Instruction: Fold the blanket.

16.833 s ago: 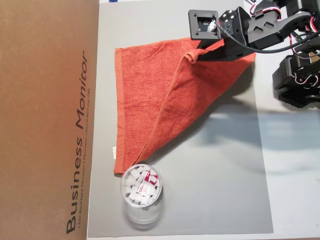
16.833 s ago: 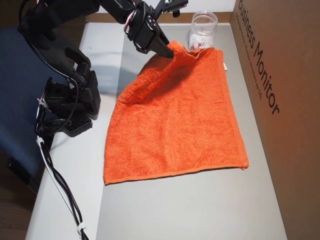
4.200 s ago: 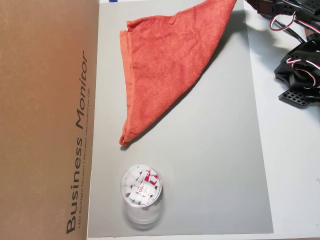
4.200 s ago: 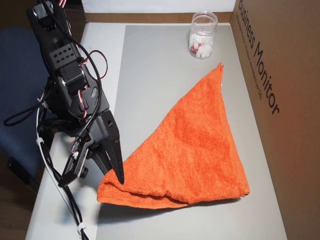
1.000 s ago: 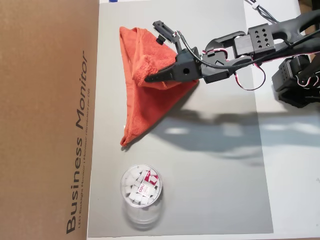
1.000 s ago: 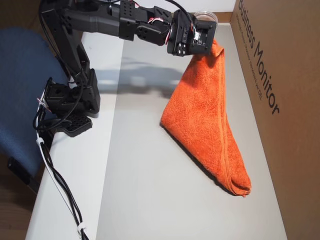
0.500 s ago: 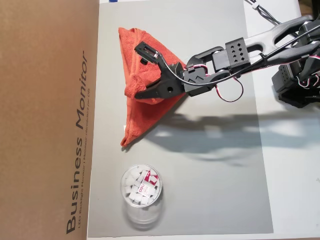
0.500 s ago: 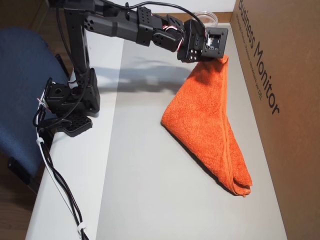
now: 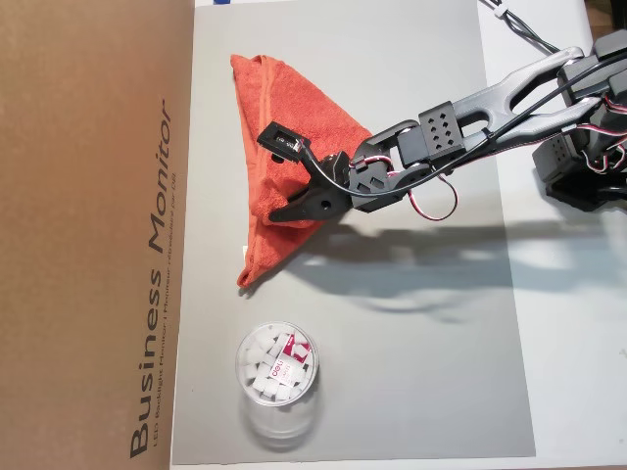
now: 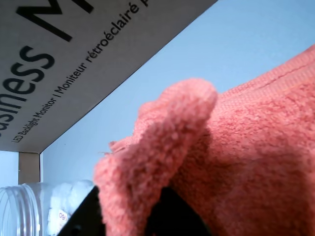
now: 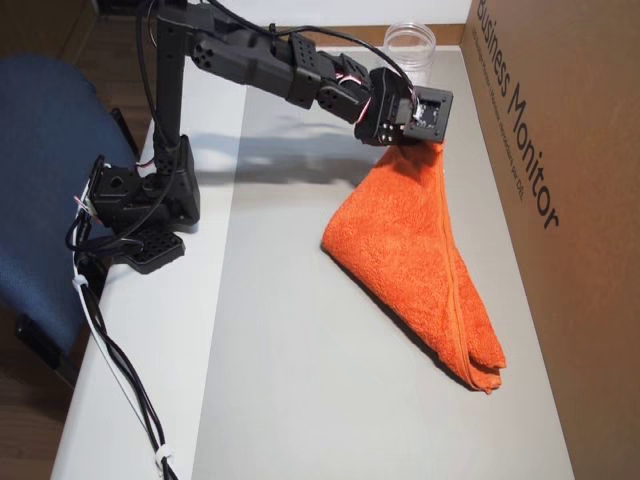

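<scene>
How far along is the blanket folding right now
Already done: the blanket lies doubled into a narrow triangle on the grey mat. In hand: the gripper pinches a corner above the mat, near the cardboard box. Left: lay that corner down, let go.

- The blanket (image 9: pixel 284 108): orange-red terry cloth, folded into a narrow layered triangle.
- One corner is lifted, bunched.
- The rest lies flat beside the cardboard box (image 9: pixel 88 235).

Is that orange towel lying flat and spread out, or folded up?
Folded. The blanket lies as a layered triangle on the grey mat, one corner pinched by the gripper.
</scene>
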You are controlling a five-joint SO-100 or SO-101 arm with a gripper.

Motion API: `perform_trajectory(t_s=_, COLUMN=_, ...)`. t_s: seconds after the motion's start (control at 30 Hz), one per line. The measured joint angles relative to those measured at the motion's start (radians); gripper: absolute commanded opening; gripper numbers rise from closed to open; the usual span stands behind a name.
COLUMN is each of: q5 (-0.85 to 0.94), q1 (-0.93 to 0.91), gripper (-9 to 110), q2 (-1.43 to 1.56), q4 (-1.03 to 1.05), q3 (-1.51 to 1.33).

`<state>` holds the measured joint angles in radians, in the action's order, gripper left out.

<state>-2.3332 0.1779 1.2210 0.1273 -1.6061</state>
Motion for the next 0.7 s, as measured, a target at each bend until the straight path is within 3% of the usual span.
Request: perform_trajectory(t_s=0.7, q5=0.0, q1=0.021, gripper=0, q2=-0.252, q4=0.0, q3=0.169)
